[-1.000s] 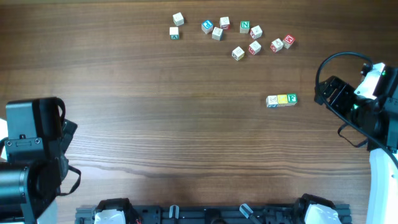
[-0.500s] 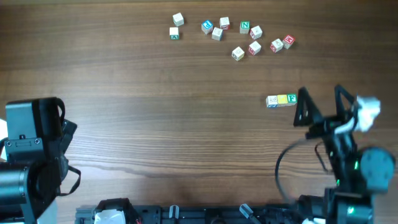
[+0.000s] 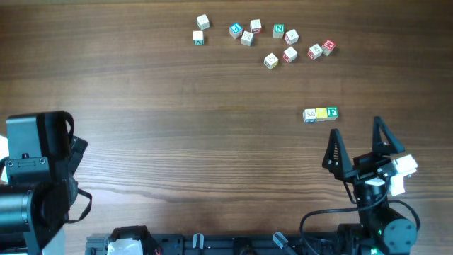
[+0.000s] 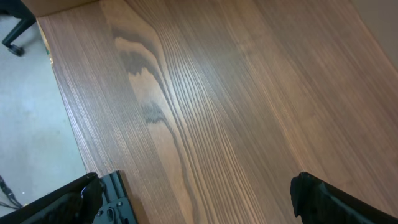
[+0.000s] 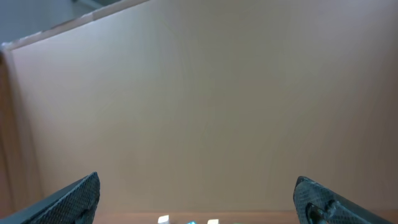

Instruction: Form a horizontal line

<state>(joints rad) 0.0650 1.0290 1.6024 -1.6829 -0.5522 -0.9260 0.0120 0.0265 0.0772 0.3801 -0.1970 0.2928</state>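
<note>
Left claw (image 4: 196, 183): spread wide with nothing held, as seen from its own wrist; only bare desk (image 4: 205, 93) is faced. The arm is parked at the near-left corner, well apart from every cube.
Right claw (image 3: 355, 136): spread wide and empty, held over the near-right part of the desk. From its own wrist mostly a plain beige panel (image 5: 199, 93) is seen; the specks at the bottom edge are too small to be identified.
Row (image 3: 320, 114): three cubes set touching side by side, a pale cube (image 3: 309, 115), a yellow cube (image 3: 321, 113) and an F cube (image 3: 332, 112). It rests on the desk right of centre, untouched by either claw.
Direction from right claw: the row lies farther out and a little to the left, near but apart.
Long axis: run left to right across the desk, with the F cube at the right end.
Nearer arm: the right by a clear margin; the left is separated from the row by most of the desk's width.
Loose letter cubes (image 3: 289, 54): scattered along the far side, well beyond the row, none joined to it.
Progress: a short horizontal line is judged to be formed already. If it is to be lengthened, a reach past the row to the far cubes would be called for, with a risk of the row being nudged.
</note>
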